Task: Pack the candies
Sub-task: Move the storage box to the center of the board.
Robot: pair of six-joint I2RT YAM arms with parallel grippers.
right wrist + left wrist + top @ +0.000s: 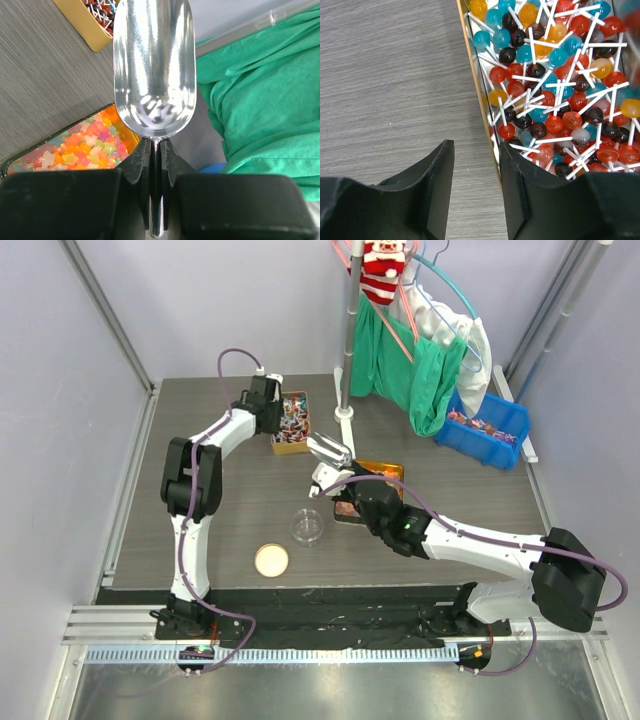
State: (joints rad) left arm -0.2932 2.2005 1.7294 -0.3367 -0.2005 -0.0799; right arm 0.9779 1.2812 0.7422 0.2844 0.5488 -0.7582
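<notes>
The candies (482,426), small wrapped sweets in red, blue and white, lie in a blue bin (515,412) at the back right. My right gripper (156,145) is shut on the handle of an empty metal scoop (154,65), held above the table's middle (328,450). My left gripper (475,145) stands at the back over a yellow tray (479,85) of lollipops (560,75). Its jaws straddle the tray's left wall with a gap, one finger over the table and one over the lollipops. Nothing is held there.
An orange tray (385,470) of star-shaped jelly pieces (75,150) sits under the right arm. A clear round jar (308,526) and a tan lid (271,560) lie near the front. A pole (345,340) and hanging green cloth (420,370) stand at the back.
</notes>
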